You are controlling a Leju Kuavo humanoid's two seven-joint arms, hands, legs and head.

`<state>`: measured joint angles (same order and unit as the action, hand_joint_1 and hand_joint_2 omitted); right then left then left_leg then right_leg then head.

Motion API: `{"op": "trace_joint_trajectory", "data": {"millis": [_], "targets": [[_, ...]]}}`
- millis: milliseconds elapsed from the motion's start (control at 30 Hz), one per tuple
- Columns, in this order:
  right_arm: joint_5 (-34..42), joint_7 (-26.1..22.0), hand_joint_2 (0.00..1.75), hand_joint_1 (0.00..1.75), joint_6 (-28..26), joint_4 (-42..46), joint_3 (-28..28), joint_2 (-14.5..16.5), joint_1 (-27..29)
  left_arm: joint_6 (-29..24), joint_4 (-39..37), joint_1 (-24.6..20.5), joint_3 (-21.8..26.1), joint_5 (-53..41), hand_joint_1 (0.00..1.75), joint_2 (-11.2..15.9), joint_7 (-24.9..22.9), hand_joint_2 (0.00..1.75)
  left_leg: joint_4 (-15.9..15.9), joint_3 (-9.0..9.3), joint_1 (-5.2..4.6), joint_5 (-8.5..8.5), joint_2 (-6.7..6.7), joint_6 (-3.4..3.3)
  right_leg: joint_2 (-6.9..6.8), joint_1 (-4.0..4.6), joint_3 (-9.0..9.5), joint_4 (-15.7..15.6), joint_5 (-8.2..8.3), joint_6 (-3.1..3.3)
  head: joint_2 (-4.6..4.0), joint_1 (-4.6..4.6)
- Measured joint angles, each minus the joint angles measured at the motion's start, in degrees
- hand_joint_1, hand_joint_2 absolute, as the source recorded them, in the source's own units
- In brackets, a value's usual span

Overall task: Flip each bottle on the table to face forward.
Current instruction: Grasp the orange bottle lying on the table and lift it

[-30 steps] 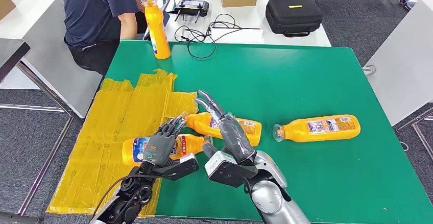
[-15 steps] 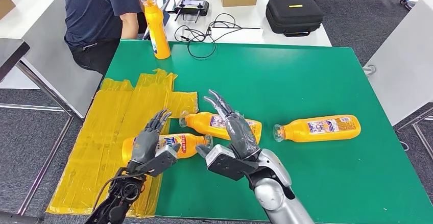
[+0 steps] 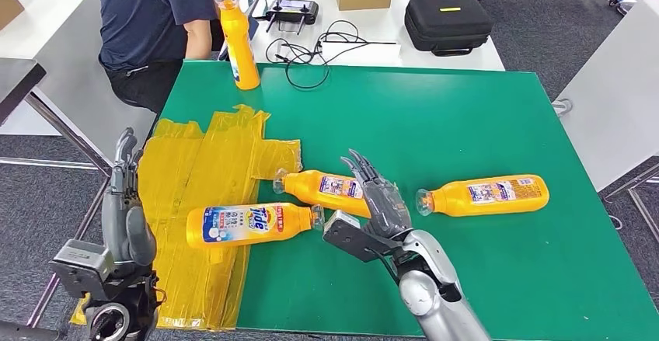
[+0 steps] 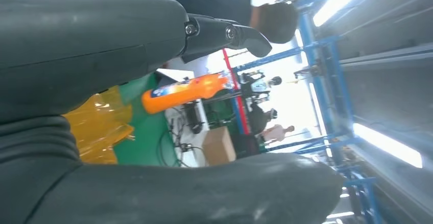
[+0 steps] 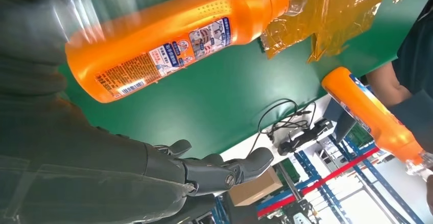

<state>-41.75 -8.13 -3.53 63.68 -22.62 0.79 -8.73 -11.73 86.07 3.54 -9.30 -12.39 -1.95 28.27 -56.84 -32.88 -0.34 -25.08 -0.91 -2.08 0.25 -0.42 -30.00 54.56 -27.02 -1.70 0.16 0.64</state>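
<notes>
1. Orange bottles lie on the green tabletop [image 3: 466, 123] — the Tide-labelled bottle [image 3: 252, 224] on yellow tape [image 3: 194, 170], the middle bottle [image 3: 322, 186], the right-hand bottle [image 3: 486, 195].
2. Upright bottle [image 3: 238, 42] stands at the far corner.
3. Right hand [image 3: 381, 201] hovers over the middle bottle, fingers spread, holding nothing.
4. Left hand [image 3: 124, 217] — raised off the tabletop's left edge, fingers straight, empty.

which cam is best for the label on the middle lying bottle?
Right wrist view: the middle bottle is close, its label print and barcode facing the camera. Head view shows it whole but small, partly behind the right hand.
</notes>
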Motion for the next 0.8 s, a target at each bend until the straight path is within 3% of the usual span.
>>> {"op": "trace_joint_trajectory", "data": {"millis": [467,800], "targets": [[-0.3,0.4,1.75,0.00,-0.2,-0.6,0.0,-0.1,0.0,-0.5,5.5,1.8,1.2,1.0,0.00,0.0,1.0,0.00,0.0,0.00,-0.01,0.00,0.01,0.00,0.01,-0.01,0.02,0.0,0.00,0.00,-0.01,-0.01],[-5.2,5.9,1.75,0.00,0.6,-1.2,-0.1,-0.4,0.4,-1.6,14.1,7.5,4.6,5.1,0.00,-0.1,4.2,0.00,0.0,0.00,0.00,-0.01,0.02,0.01,0.01,0.00,0.01,0.0,-0.02,0.02,0.00,-0.01]]}}
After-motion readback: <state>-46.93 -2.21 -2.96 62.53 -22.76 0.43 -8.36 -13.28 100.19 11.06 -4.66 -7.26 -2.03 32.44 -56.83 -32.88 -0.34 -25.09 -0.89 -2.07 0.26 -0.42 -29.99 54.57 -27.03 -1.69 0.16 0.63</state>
